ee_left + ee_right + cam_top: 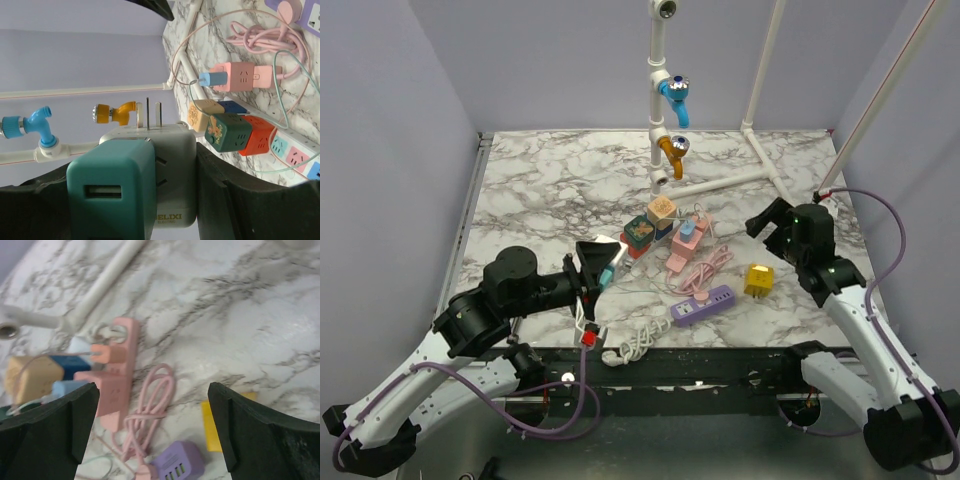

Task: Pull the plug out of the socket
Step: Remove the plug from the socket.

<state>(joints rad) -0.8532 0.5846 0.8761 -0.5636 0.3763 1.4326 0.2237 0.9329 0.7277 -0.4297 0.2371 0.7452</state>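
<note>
Left arm: elbow up at the near-left, forearm running right and high over the table (550,190), wrist rolled so its camera looks sideways across the marble. Left gripper (600,262) is half closed, fingers (225,200) pinching the white socket adapter (170,150) from both sides. Adapter is off the table, prongs sticking out free. Teal USB charger (107,190) sits flush against the adapter's face.

Right arm: reaches forward on the right side, wrist high, gripper tipped down toward the table. Right gripper (772,225) jaws are spread wide, nothing between them. Yellow plug (758,281) lies on the marble just near of it, apart from both fingers, right of the purple power strip (703,304).
</note>
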